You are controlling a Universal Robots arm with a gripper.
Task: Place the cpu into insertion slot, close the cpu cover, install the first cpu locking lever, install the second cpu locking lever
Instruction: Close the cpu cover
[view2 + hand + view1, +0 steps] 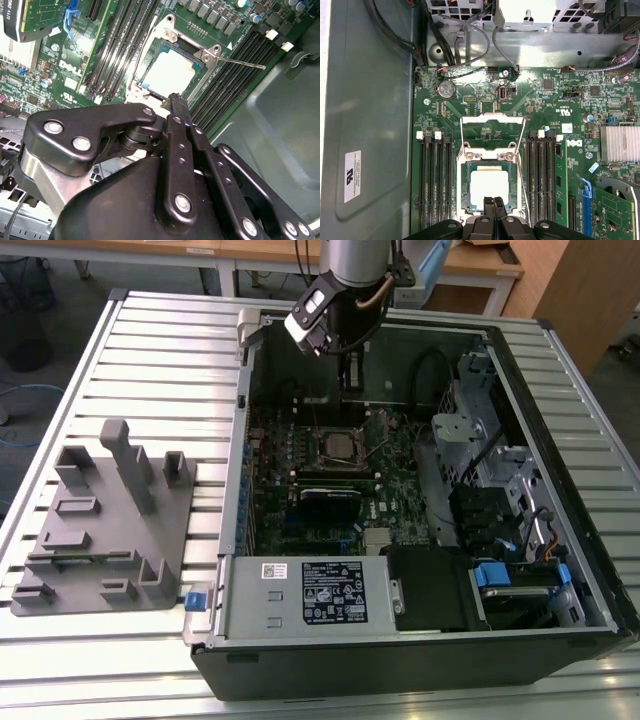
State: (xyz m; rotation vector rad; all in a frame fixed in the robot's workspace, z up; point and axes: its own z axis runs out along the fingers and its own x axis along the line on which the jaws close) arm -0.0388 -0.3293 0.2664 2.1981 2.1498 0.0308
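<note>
Cpu (pixel 489 184) seated in insertion slot (pixel 460 176) — claw (pixel 495 202) pinched narrow, empty, at its edge; cpu cover (pixel 492 116) seemingly open.

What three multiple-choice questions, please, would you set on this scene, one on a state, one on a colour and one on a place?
1. The pincer is:
A. wide open
B. shut, with nothing between its fingertips
C. shut on a cable

2. The motherboard is:
A. blue
B. green
C. red

3. The cpu lies:
A. in the insertion slot
B. in the pincer
C. at the motherboard's edge, away from the slot

Key:
1 B, since both wrist views show the fingertips together with nothing between them.
2 B, since the board shows green between its parts in every view.
3 A, since the pale chip sits inside the slot's silvery rim, just beyond the pincer's tips.
</note>
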